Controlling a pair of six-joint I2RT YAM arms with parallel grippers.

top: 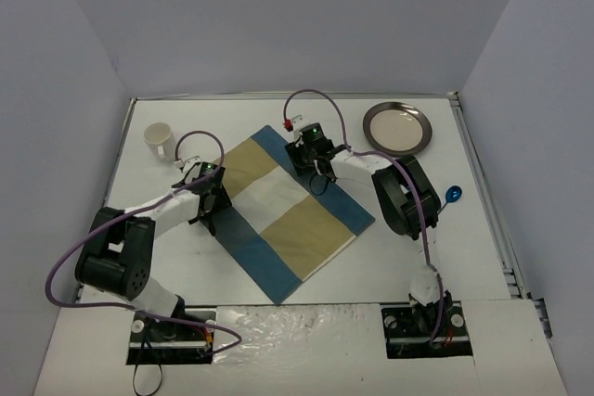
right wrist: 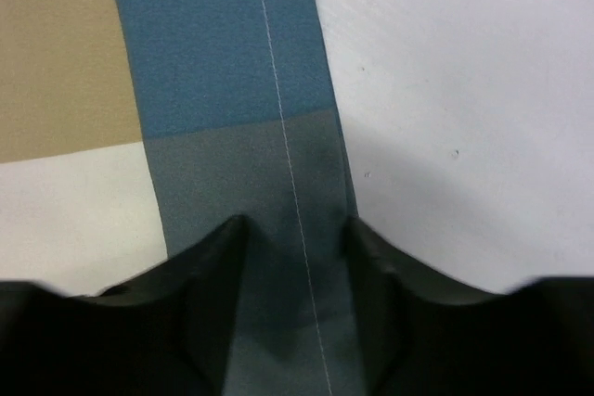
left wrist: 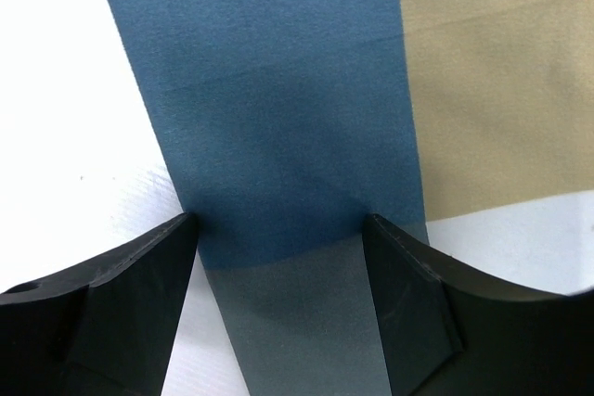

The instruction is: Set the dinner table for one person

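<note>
The dinner table (top: 371, 266) is the white top that fills the top view from the arm bases out to the far wall. Its right edge carries a thin metal rim. In the wrist views only white patches of it show beside the cloth.

A striped mat (top: 288, 201) lies flat and diagonal on the middle of the table, in blue, tan and white.

The left gripper (top: 209, 203) hangs over the mat's left blue border. In its own camera, the left gripper (left wrist: 280, 229) has its fingers (left wrist: 130, 303) spread wide. The blue stripe of the mat (left wrist: 288, 90) runs between them.

The right gripper (top: 316, 169) is over the far right border. Its wrist view shows the right gripper (right wrist: 295, 229) with fingers (right wrist: 186, 312) apart, more narrowly, astride the stitched blue edge of the mat (right wrist: 223, 44). Neither view shows whether the tips touch the cloth.

Only the top view shows the rest. A pale cup (top: 158, 139) stands at the far left, and its inside is too small to read. A round metal plate (top: 397, 127) sits at the far right, showing its pale shiny centre. A small blue object (top: 452, 195) on the right lies just beyond the right arm (top: 404, 197), and it looks like a small spoon.
</note>
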